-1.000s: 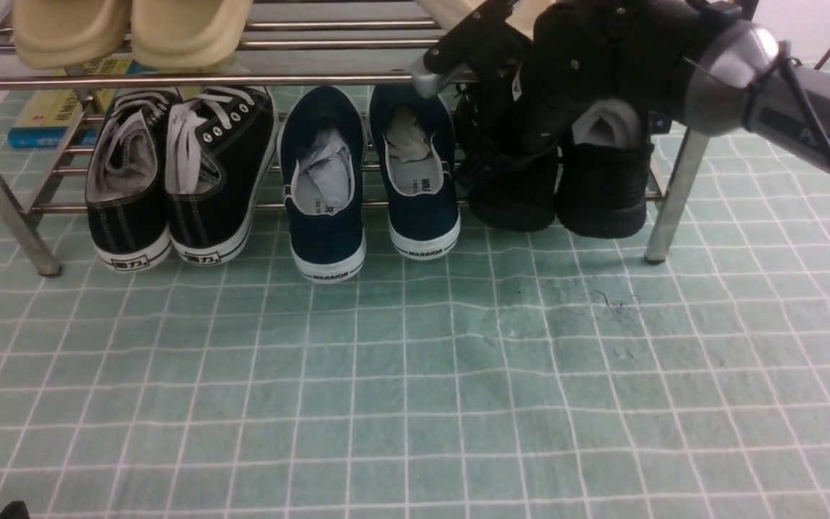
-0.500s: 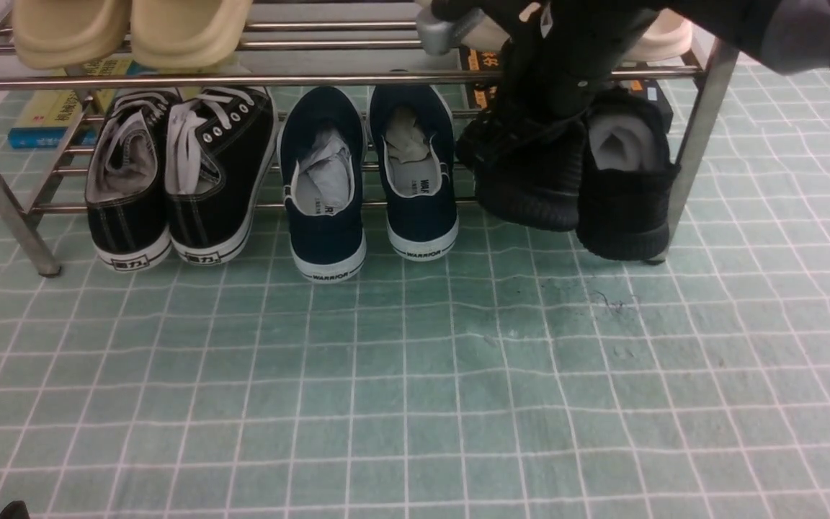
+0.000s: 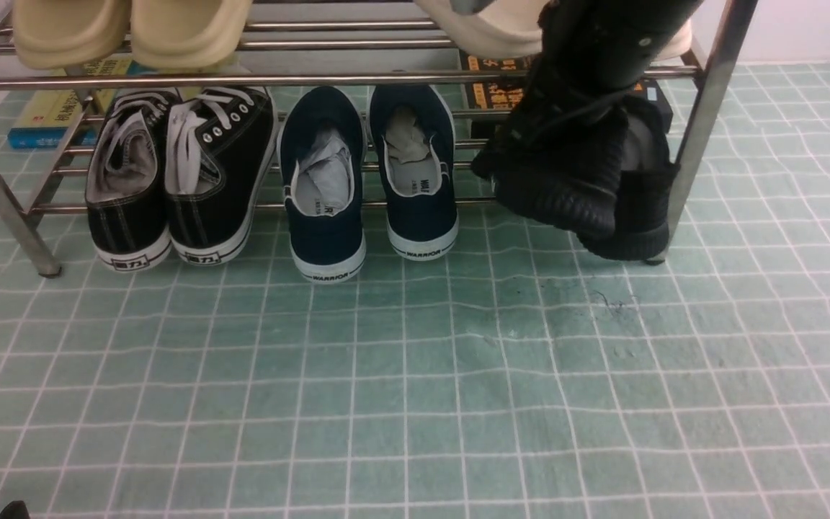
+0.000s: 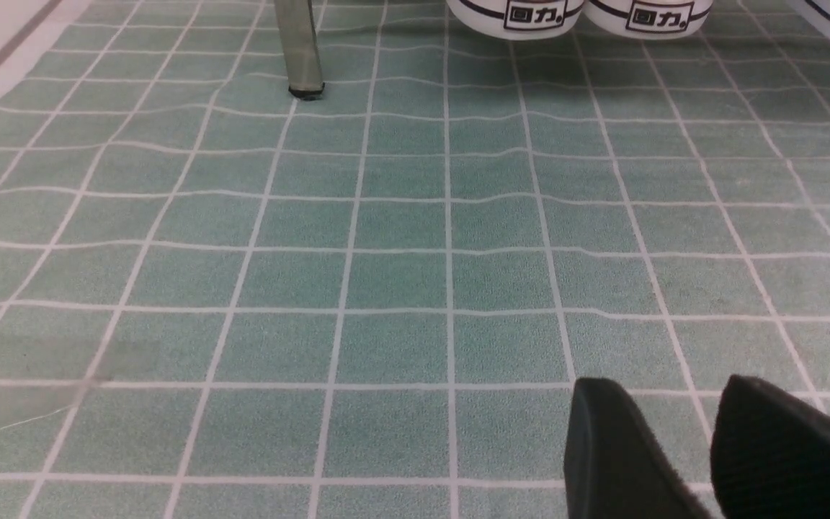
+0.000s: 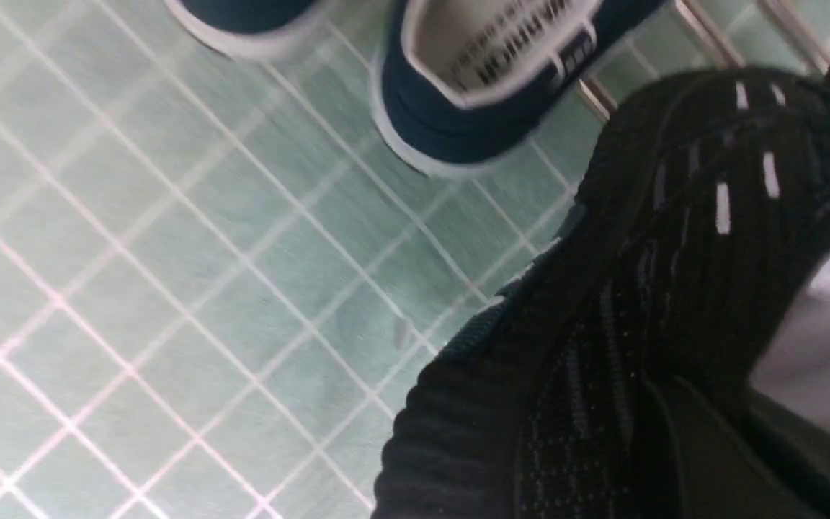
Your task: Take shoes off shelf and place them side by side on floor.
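Note:
My right gripper [image 3: 588,94] comes down from the top of the front view and is shut on the collar of one black knit shoe [image 3: 559,176]. That shoe hangs tilted, heel low, in front of the steel shelf's [image 3: 314,79] right end and above the green gridded floor [image 3: 415,375]. In the right wrist view its white dashes and knit upper [image 5: 674,252] fill the right half of the frame. The second black knit shoe [image 3: 642,216] stands behind it beside the shelf's right leg [image 3: 703,122], mostly hidden. Low over the floor [image 4: 386,274], my left gripper [image 4: 667,393] is open with nothing between its fingers.
On the lower tier stand black canvas sneakers with white laces [image 3: 177,173] and navy WARRIOR slip-ons [image 3: 368,173]. Beige slippers [image 3: 127,29] lie on the upper tier. Books [image 3: 47,115] lie behind the rack. The shelf's left leg [image 4: 300,50] stands ahead of my left gripper.
My right arm has risen and swung back out of the frame's right side, lifting and tilting the held black shoe. The other black shoe has shifted right against the shelf leg.

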